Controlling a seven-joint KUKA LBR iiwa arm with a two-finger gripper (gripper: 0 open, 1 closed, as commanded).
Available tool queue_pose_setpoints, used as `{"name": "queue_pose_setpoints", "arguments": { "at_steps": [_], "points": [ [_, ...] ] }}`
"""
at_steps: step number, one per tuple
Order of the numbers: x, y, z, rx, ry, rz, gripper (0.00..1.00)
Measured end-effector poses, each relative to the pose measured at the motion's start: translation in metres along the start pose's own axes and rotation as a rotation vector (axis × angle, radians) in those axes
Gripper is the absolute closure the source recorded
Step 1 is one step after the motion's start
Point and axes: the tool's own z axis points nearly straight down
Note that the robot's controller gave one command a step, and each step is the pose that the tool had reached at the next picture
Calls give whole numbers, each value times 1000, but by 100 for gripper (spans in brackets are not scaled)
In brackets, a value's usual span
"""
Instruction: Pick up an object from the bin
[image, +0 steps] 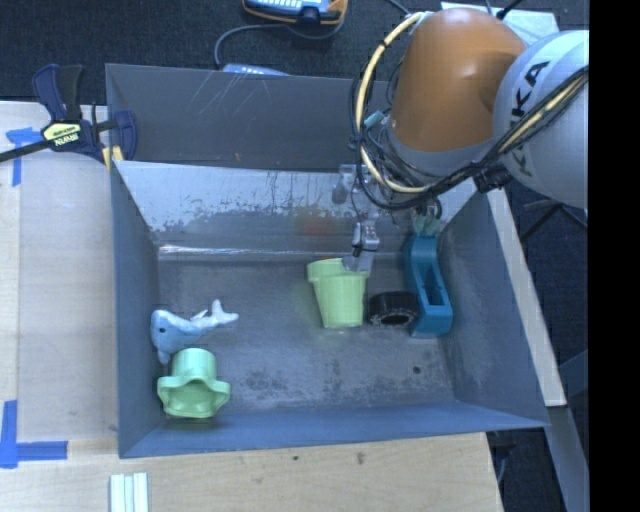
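The end effector (360, 252) is at the rim of a green cup (337, 297), whose mouth points toward the back wall of the bin (300, 392). Spread or pressed together: cannot tell.

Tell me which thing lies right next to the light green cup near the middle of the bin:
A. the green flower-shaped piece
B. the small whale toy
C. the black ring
C: the black ring lies close at the right side of the light green cup, between it and the blue block, while the other two things lie far off at the bin's left end.
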Motion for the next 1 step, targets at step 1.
{"name": "queue_pose_setpoints", "arguments": {
  "at_steps": [1],
  "points": [
    [-1,0,-5,0,-9,1,0]
  ]
}}
